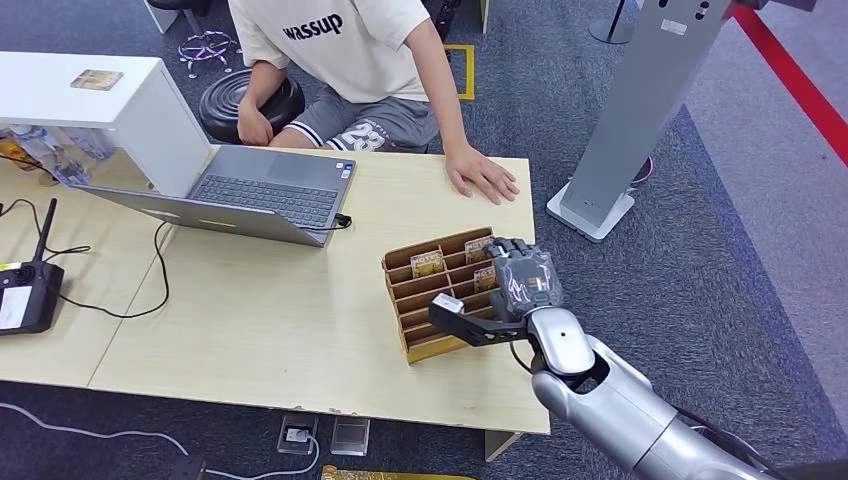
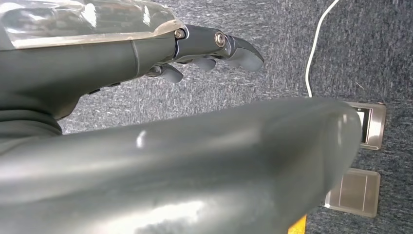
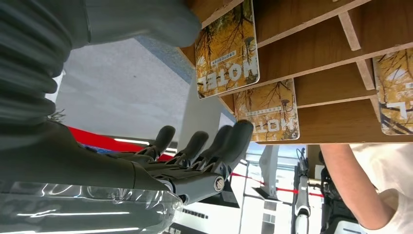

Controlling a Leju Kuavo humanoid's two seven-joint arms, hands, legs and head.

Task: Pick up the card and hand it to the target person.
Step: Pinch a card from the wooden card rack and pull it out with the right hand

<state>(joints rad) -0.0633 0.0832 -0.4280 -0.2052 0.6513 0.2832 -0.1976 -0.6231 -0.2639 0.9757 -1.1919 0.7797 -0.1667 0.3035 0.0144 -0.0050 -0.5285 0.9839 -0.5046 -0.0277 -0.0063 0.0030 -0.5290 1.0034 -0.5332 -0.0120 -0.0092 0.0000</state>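
Your right hand [image 1: 522, 280] covers part of the card rack [image 1: 430, 300] with fingers [image 3: 229, 141] spread and empty near a card [image 3: 267, 111], while your left hand [image 2: 195, 48] hangs open, holding nothing

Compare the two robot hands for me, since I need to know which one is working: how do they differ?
The right robot hand is raised over the table at the wooden card rack, fingers extended near the cards. The left robot hand hangs over the carpet, fingers open and extended, near nothing. Both hold nothing.

Cards [image 1: 427, 262] in rack [image 1: 420, 320] on table [image 1: 250, 320], right of laptop [image 1: 255, 190].
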